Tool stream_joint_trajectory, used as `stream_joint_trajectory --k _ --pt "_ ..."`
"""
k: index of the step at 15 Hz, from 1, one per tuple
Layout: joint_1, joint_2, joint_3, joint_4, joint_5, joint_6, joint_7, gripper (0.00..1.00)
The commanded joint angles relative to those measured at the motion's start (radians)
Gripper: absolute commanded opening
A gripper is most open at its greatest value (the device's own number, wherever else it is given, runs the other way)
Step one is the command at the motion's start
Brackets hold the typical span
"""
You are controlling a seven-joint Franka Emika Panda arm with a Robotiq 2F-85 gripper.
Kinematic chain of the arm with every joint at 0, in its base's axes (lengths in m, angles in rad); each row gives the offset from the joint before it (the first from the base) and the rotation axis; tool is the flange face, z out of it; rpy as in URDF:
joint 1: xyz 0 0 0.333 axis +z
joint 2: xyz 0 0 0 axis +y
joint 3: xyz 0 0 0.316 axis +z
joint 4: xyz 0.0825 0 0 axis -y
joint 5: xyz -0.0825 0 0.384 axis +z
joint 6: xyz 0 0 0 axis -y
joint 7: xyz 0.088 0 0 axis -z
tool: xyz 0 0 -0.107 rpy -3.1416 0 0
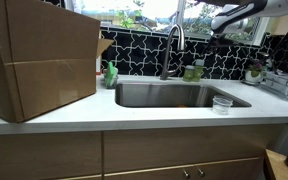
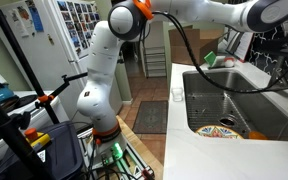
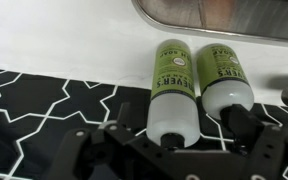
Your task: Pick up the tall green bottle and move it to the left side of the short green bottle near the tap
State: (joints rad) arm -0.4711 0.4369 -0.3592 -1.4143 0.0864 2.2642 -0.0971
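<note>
Hand (image 3: 176,128) spread wide, one tall bottle (image 3: 172,85), one short bottle (image 3: 225,78)

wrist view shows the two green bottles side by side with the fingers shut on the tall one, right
Not quite. The fingers are open, not shut on the tall green bottle: the wrist view shows them spread wide with nothing gripped. The short green bottle does stand right beside it.

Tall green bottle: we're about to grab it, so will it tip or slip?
Probably tippy: the tall bottle is slim and upright. Its round, smooth-looking sides may slip in the open gripper. The short bottle stands close beside it, so a nudge might topple that too.
</note>
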Motion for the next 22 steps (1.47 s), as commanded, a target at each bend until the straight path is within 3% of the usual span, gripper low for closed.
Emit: stream_joint_trajectory --k 1,12,22 --pt "-0.035 0.074 0.018 0.096 -0.006 -0.048 0.024 1.0" --pt "-0.07 0.178 0.043 0.218 0.0 -0.075 0.066 1.0" --pt "-0.072 0.222 0.039 0.246 0.054 -0.038 0.061 1.0"
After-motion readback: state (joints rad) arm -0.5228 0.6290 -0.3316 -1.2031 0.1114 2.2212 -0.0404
